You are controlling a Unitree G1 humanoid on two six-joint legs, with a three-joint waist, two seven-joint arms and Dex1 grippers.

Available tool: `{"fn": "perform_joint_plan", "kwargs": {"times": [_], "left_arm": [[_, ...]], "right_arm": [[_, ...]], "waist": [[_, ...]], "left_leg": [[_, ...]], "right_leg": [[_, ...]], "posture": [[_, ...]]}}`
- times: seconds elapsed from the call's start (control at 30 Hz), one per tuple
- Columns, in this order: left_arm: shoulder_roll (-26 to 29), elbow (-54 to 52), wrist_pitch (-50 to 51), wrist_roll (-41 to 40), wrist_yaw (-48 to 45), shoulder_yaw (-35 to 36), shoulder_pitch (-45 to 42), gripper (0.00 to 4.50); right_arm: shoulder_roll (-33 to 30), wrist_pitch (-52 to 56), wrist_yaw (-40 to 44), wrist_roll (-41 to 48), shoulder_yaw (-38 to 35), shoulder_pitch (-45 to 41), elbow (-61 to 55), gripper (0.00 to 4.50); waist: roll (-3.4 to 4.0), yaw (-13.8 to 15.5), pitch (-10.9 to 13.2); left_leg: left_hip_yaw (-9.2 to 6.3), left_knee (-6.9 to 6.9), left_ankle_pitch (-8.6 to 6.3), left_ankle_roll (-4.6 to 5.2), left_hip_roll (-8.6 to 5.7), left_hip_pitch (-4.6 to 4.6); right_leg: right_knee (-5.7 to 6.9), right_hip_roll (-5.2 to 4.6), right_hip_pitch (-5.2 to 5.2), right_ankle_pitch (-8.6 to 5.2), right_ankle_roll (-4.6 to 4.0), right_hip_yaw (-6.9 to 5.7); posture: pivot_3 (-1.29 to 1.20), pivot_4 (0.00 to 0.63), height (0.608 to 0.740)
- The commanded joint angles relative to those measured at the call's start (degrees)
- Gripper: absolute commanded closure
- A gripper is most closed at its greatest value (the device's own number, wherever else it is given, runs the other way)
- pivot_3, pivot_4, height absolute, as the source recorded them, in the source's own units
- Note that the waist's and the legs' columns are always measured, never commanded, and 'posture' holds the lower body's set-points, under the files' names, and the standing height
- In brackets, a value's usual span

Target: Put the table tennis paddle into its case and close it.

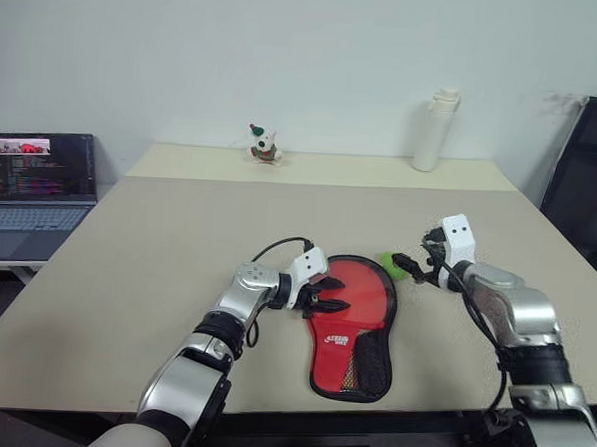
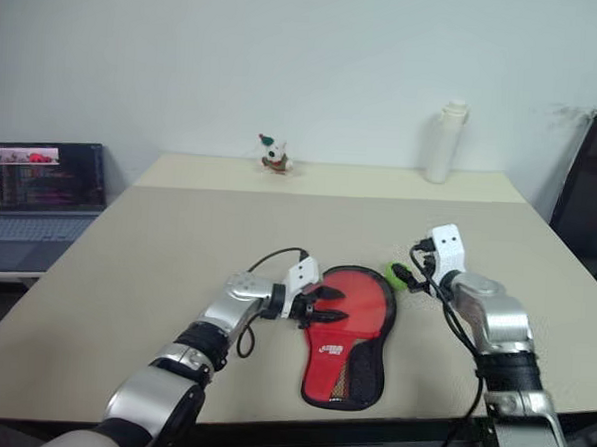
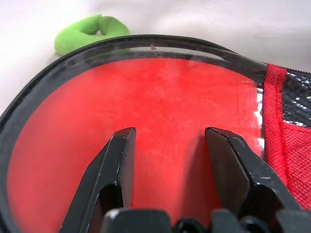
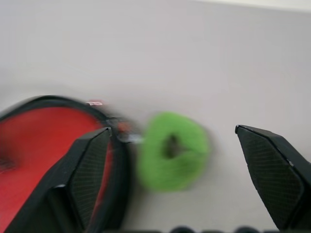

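paddle (image 1: 347,298) in case (image 1: 371,366), long axis toward robot | green ring (image 4: 170,151) just ahead of wide-open right gripper (image 4: 170,160), nearer | left gripper (image 3: 167,150) part-open over case

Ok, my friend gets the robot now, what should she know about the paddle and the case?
Left gripper: open, holding nothing, fingers over the case's see-through side.
Right gripper: wide open, holding nothing, pointing at the green ring pull.
Table tennis paddle: already inside the case, which lies flat on the table, round end away from the robot.
Green ring pull: lies on the table by the case's round end.
Done: paddle in.
Left: probably take the ring and zip the case shut; how far the zipper is closed is hard to tell.
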Motion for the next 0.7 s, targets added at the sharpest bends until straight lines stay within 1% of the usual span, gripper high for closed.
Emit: {"fn": "perform_joint_plan", "kwargs": {"times": [0.03,0.17,0.27,0.33,0.37,0.47,0.5,0.7], "left_arm": [[0.0,-0.2,-0.8,0.1,0.3,-0.7,0.3,2.06],[0.5,-0.8,-0.8,0.2,0.3,-0.9,1.0,2.06],[0.8,-1.2,-0.7,0.1,0.3,-0.9,1.2,2.06],[1.0,-1.2,-0.9,0.3,0.5,-0.9,1.1,2.01],[1.1,-1.0,-1.4,0.5,0.4,-1.1,0.8,2.01],[0.9,-0.1,-3.0,0.8,0.7,-1.4,-0.7,2.01],[0.7,0.2,-3.1,0.7,0.6,-1.3,-1.2,2.01],[-0.9,4.5,-5.2,2.0,-0.3,-3.0,-2.0,2.01]], "right_arm": [[2.5,-7.7,-3.6,-1.0,-2.8,-5.4,12.4,0.00],[4.4,-13.9,-5.3,-2.2,-3.4,-8.9,25.1,0.00],[5.4,-16.5,-5.0,-3.0,-3.1,-10.0,30.3,0.00],[6.0,-17.2,-4.4,-3.0,-2.9,-10.2,31.4,0.38],[6.2,-17.0,-3.8,-2.8,-2.8,-10.1,31.3,0.62],[6.7,-16.8,-3.2,-3.4,-2.1,-9.4,30.3,1.57],[6.8,-16.7,-3.1,-3.5,-2.1,-9.3,30.1,2.01],[7.0,-15.6,-3.0,-4.4,-1.6,-7.9,27.2,4.08]], "waist": [[0.00,0.0,0.0],[0.01,0.0,0.0],[0.02,-0.1,0.0],[0.05,-0.1,0.0],[0.06,-0.1,0.0],[0.08,-0.1,0.0],[0.09,-0.1,0.0],[0.10,-0.1,-0.1]], "left_leg": [[0.00,0.00,0.00,0.00,0.00,0.01],[0.00,-0.01,0.00,0.00,0.04,0.00],[0.01,-0.02,0.00,0.00,0.03,0.00],[0.01,-0.01,0.00,0.00,0.05,0.02],[0.01,-0.01,0.00,0.00,0.05,0.06],[-0.01,-0.01,0.00,0.00,0.05,0.07],[-0.02,0.00,0.00,0.00,0.05,0.07],[-0.01,0.00,0.00,0.00,0.04,0.05]], "right_leg": [[-0.01,0.00,0.01,0.00,0.00,0.00],[0.00,-0.02,0.01,0.00,-0.01,0.00],[-0.01,-0.04,0.01,0.01,-0.01,0.01],[0.02,-0.06,0.02,0.01,0.00,0.03],[0.04,-0.07,0.04,0.01,0.00,0.03],[0.07,-0.06,0.05,0.01,0.00,0.01],[0.07,-0.06,0.05,0.01,0.00,0.00],[0.04,-0.07,0.05,0.00,0.00,0.01]], "posture": [[0.00,0.150,0.740],[0.00,0.150,0.740],[0.00,0.150,0.740],[0.00,0.150,0.740],[0.00,0.150,0.740],[0.00,0.150,0.740],[0.00,0.150,0.740],[0.00,0.150,0.740]]}}
